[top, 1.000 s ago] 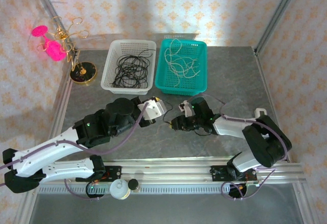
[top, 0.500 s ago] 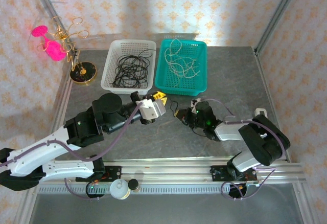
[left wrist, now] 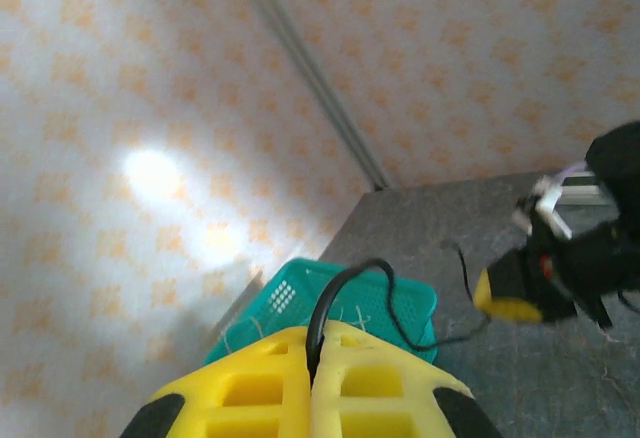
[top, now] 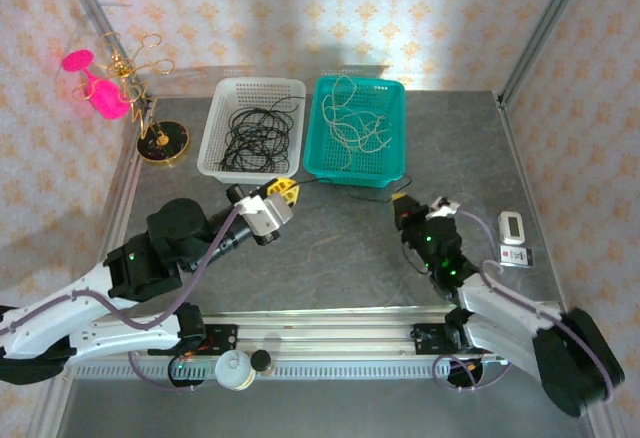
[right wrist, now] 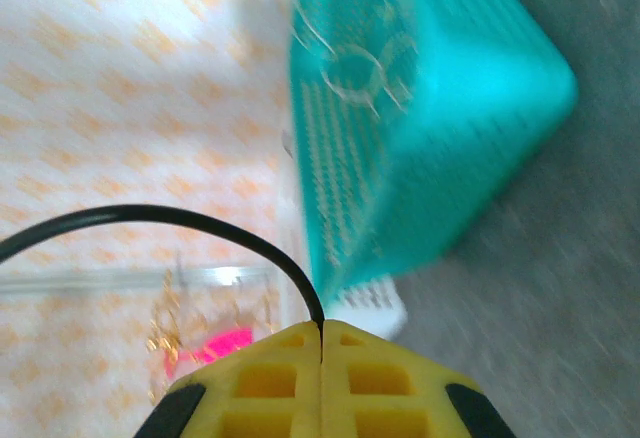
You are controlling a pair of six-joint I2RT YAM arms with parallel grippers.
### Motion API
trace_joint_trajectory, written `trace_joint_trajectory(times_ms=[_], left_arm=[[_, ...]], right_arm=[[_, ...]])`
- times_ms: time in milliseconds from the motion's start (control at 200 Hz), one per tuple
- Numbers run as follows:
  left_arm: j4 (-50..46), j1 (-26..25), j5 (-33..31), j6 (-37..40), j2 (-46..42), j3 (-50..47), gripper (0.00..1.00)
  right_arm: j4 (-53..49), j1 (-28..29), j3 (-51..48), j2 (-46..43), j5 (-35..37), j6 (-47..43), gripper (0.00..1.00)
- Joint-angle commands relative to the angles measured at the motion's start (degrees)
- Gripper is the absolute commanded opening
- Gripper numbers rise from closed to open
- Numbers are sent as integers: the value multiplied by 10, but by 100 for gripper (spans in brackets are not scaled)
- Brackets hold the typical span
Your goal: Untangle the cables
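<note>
Between the left gripper (left wrist: 312, 350), its yellow jaws pressed together, and the right gripper (right wrist: 321, 330), clamped likewise, one thin black cable (right wrist: 150, 213) is pinched at both ends and spans the grey table (top: 330, 248) just before the baskets. It looks singled out, so sorting seems the step in hand. Next it belongs in the white perforated basket (top: 213, 128) of black cables (top: 255, 138), not the teal plastic basket (top: 398, 138) holding whitish cables (top: 355, 126).

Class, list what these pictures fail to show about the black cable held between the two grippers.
- Right wrist: black cable runs off the left edge; teal basket is blurred.
- Left wrist: left gripper hides the cable's gripped end.
- Top view: cable too thin to see any knot.
</note>
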Motion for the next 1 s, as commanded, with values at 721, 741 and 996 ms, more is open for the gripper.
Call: trace_joint_trajectory(times_ms=[721,741,996], left_arm=[[101,-4,-26,-295,68,-274,0],[100,-4,-26,-296,74,-274,0],[104,-5,-5,-305,113,-288,0]], right_arm=[[-72,-324,410,151,-366,32,0],[-67,-327,413,153,-367,38,0],[-50,-370,474,194,-388,99,0]])
